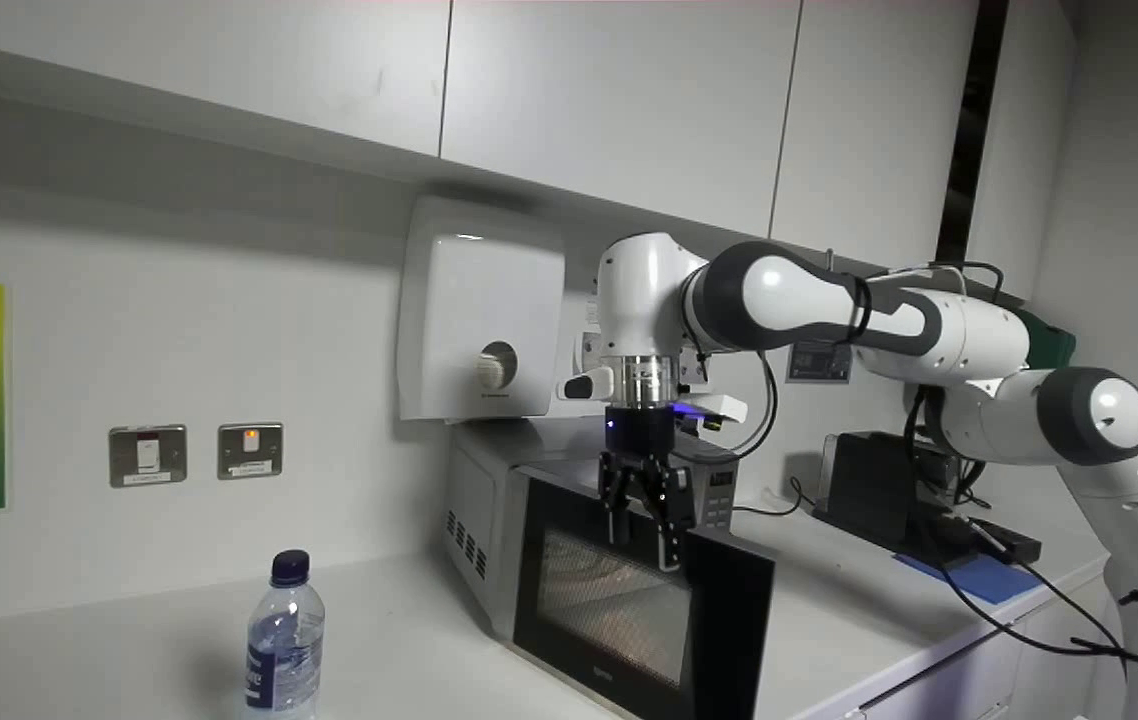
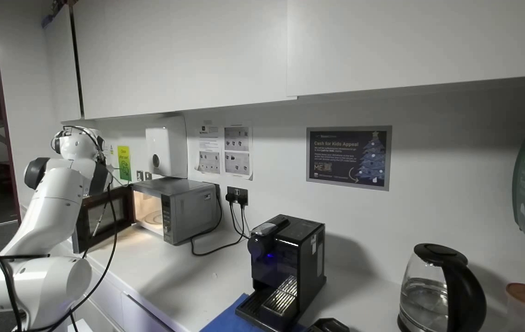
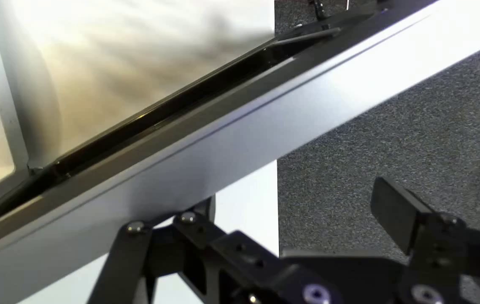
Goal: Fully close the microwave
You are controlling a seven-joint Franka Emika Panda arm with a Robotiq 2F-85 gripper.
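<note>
Microwave door beside parted jaws.

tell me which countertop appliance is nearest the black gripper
The silver-grey metal microwave: the gripper is beside its open, dark-windowed door. The boxy black coffee machine and clear glass kettle stand farther away.

The microwave is a silver-grey box standing flat on the white counter. Its dark door, with a window in it, stands open, and the inside is lit up yellow.
</note>
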